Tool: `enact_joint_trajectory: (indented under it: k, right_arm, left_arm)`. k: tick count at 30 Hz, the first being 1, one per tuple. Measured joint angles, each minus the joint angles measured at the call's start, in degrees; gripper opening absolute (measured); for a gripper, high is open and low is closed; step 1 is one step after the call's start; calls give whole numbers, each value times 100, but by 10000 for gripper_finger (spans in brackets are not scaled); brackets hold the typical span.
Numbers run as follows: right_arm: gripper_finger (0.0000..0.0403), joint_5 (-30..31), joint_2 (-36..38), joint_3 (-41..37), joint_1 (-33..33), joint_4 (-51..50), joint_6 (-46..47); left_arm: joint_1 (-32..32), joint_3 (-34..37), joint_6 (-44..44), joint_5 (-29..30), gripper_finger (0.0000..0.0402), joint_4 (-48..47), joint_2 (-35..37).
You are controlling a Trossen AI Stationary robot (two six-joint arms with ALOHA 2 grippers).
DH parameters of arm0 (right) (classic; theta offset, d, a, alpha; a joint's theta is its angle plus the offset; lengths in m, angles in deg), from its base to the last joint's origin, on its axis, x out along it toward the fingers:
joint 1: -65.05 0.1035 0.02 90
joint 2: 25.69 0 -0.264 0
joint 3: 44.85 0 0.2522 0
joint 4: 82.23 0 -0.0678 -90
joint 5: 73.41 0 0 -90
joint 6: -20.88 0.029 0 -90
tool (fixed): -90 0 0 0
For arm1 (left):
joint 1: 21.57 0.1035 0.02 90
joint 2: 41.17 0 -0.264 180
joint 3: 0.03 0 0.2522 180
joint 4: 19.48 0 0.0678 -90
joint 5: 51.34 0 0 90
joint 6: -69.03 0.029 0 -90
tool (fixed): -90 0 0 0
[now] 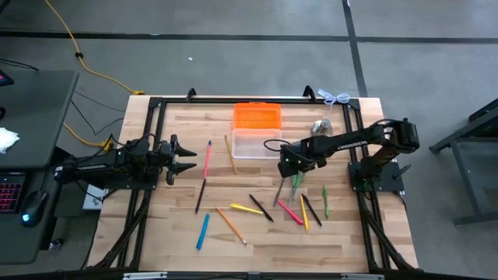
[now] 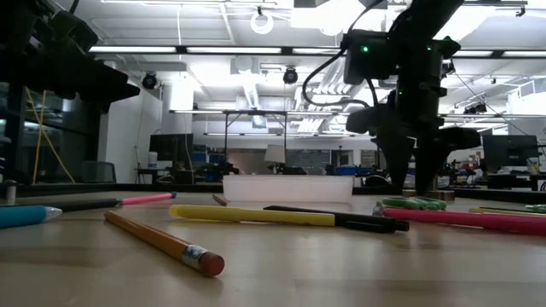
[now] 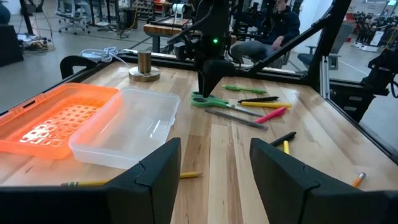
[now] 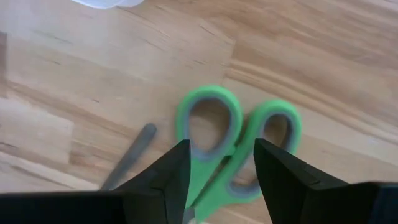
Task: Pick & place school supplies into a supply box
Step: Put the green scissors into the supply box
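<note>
- A small silver bell-shaped thing [image 1: 323,126] stands near the far right corner of the wooden surface [image 1: 257,233].
- A white cable [image 1: 336,98] lies at that corner.
- A yellow cord [image 1: 85,66] runs over the floor.

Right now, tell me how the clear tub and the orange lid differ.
The clear tub is see-through with raised walls; the orange lid is opaque and lies flatter, with a grid pattern. In the high view the lid lies at the table's far edge, the tub just nearer the pens. Both are rectangular, of like size, side by side.
</note>
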Motion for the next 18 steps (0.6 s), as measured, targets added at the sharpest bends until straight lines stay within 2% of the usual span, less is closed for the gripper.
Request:
enact_joint_trajectory:
  k: [18]
  right_arm:
    - [156, -59, -545, 26, 0, 38, 50]
  left_arm:
    - [-1, 0, 63, 5, 223, 0, 1]
